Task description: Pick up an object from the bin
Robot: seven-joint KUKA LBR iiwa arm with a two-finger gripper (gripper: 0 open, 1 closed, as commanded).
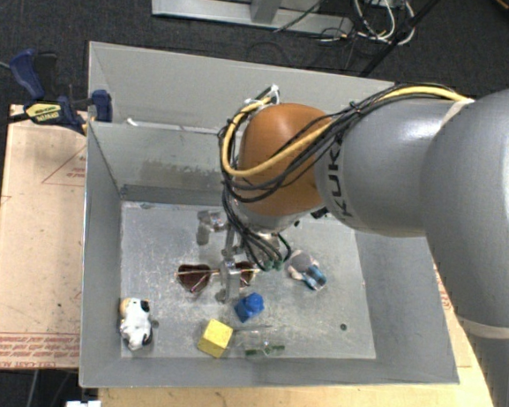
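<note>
My gripper (217, 255) hangs under the orange wrist cover in the middle of the bin, its jaws open. One finger (228, 283) stands down at the bridge of a pair of sunglasses (195, 278) with brown lenses; the other finger (206, 225) is farther back, clear of them. The right lens of the sunglasses is partly hidden behind that front finger. A small blue block (248, 307) lies just in front and to the right of the gripper. Nothing shows between the fingers.
A yellow cube (216, 337) lies near the front wall, with a small green piece (264, 350) to its right. At the front left corner is a white and black toy animal (136, 322). A grey and blue item (306, 273) lies right of the gripper.
</note>
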